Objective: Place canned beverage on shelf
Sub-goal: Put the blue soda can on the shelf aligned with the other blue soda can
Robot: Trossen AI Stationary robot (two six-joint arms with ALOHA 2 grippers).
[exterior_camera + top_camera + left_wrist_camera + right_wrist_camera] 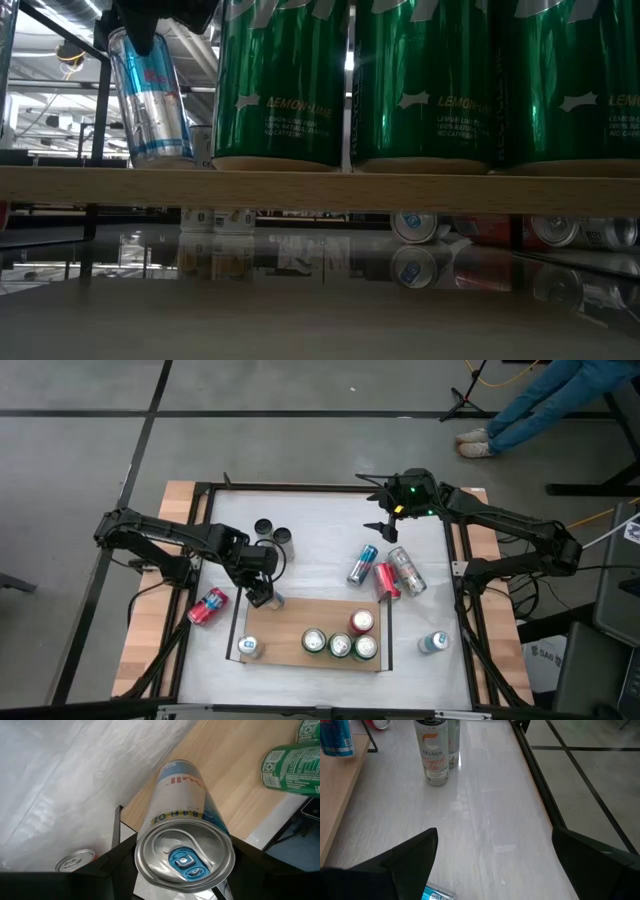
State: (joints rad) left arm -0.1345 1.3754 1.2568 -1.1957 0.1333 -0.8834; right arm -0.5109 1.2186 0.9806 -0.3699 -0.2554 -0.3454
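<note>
A silver and blue canned beverage (177, 795) hangs tilted over the far left corner of the shelf (300, 622), a light wooden board with a black rail (117, 822) at its end. My left gripper (262, 596) is shut on it from above. In the low view the can (150, 100) has its bottom right at the board's top; I cannot tell if it touches. Three green cans (340, 647), a red can (361, 622) and a blue-white can (249, 648) stand on the shelf. My right gripper (383, 528) waits open at the table's far side. My left gripper pinches the can's top end, just below the rim (142, 865), between its two fingers (112, 867), one on each side. The fingers come from above, pointing steeply down. The can hangs below them tilted, lid with blue tab up, bottom at the shelf's far left corner.
Three cans (387, 575) lie on the white tabletop beyond the shelf's right end, two dark cans (273, 532) stand at the far left, one can (433, 643) stands near right. A red can (208, 606) lies left of the shelf. A Celsius can (434, 752) stands before my right gripper.
</note>
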